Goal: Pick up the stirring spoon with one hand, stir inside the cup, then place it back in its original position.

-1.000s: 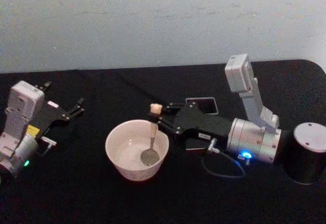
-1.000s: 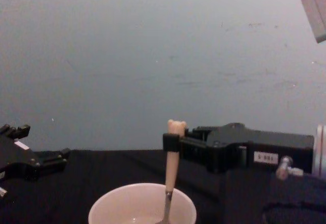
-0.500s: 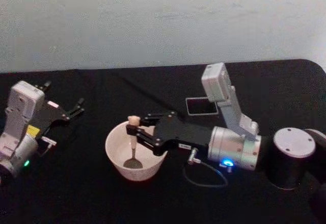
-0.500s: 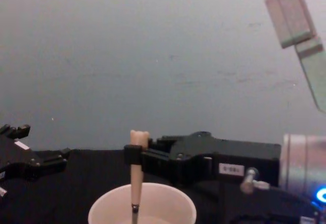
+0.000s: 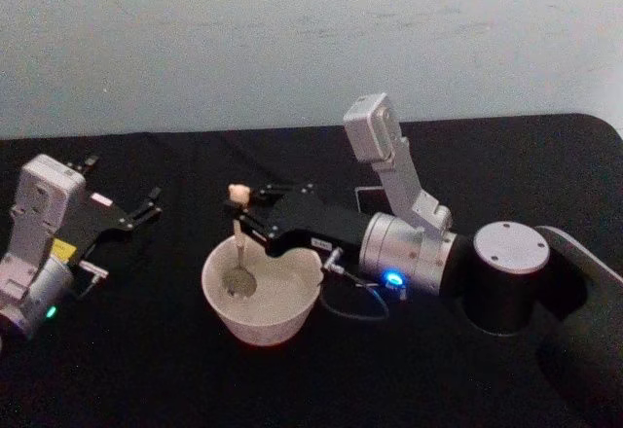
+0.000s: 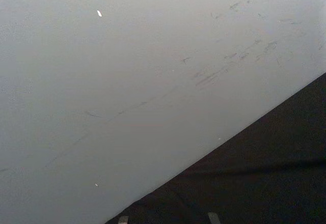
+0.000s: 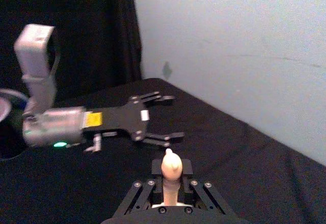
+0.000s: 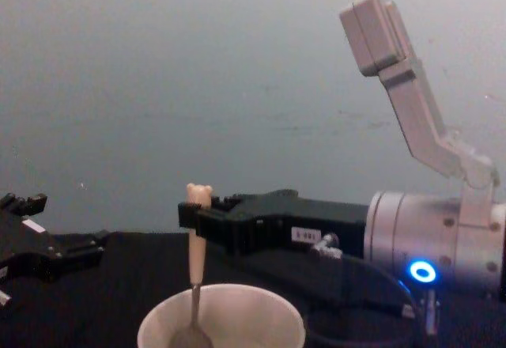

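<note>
Right claw (image 5: pixel 240 218) grips the spoon (image 5: pixel 237 245) upright, bowl in the cup (image 5: pixel 284 307); left claw (image 5: pixel 123 181) lies released near the desk's (image 5: pixel 146 374) left edge

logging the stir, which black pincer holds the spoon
The right pincer, shut on the peach-handled metal spoon inside the round cream cup; the left pincer rests open, empty.
</note>
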Robot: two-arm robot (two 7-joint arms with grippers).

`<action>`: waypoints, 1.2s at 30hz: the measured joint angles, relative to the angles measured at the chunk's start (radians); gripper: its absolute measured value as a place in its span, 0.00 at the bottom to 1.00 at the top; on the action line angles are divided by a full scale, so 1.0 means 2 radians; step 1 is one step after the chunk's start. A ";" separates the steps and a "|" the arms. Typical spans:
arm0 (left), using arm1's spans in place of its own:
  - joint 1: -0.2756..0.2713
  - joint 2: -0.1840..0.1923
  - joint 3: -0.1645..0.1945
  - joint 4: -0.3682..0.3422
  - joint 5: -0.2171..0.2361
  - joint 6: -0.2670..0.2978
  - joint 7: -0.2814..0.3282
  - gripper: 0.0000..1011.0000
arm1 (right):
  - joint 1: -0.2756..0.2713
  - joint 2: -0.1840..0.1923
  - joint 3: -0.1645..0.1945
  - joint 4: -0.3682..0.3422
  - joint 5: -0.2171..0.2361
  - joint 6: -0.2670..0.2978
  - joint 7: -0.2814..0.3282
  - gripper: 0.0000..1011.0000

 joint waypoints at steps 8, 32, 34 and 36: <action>0.000 0.000 0.000 0.000 0.000 0.000 0.000 0.99 | 0.014 -0.015 0.023 0.029 0.000 0.003 -0.016 0.21; 0.000 0.000 0.000 0.000 0.000 0.000 0.000 0.99 | -0.053 0.075 0.051 -0.071 0.048 0.015 0.029 0.21; 0.000 0.000 0.000 0.000 0.000 0.000 0.000 0.99 | -0.055 0.077 0.048 -0.075 0.050 0.016 0.030 0.21; 0.000 0.000 0.000 0.000 0.000 0.000 0.000 0.99 | -0.056 0.078 0.041 -0.080 0.051 0.018 0.031 0.21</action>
